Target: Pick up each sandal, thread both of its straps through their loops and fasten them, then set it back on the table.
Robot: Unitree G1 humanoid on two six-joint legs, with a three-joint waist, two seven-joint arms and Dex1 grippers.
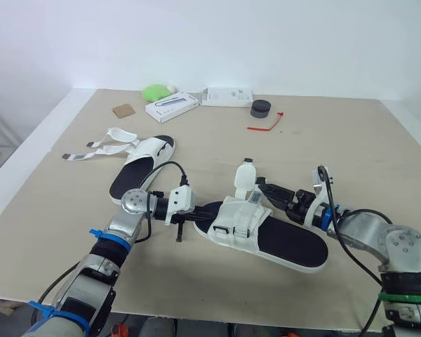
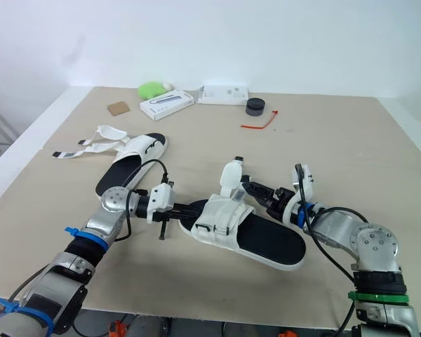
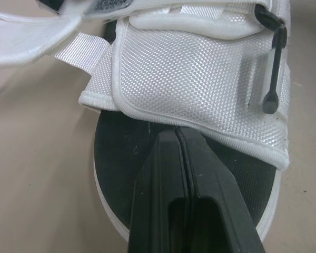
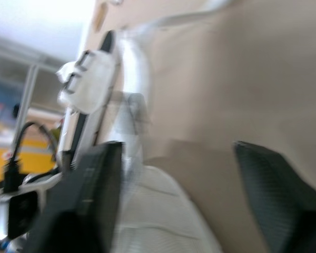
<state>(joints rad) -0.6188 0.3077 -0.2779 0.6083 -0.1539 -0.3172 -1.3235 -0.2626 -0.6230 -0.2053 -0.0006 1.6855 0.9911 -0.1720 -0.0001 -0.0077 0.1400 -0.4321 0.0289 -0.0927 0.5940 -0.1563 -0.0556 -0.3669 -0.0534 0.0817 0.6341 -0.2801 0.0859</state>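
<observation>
A pale wall is seen behind a beige bench [image 1: 351,140]. The near sandal [image 1: 291,246], a smooth black footbed under a white woven-mesh upper, is laid flat at the front middle. Its long axis runs from the left gripper [image 1: 200,210] towards the robot's right. That gripper's fingers [image 3: 158,179] are pressed together, tips on the footbed just short of the upper. Beyond the near sandal's left end, well apart, a second sandal [image 1: 144,161] is seen with straps loose. The right gripper [image 1: 265,188] is held with fingers spread, just right of the near sandal's upstanding strap [image 1: 245,175], and is judged the nearer to it.
</observation>
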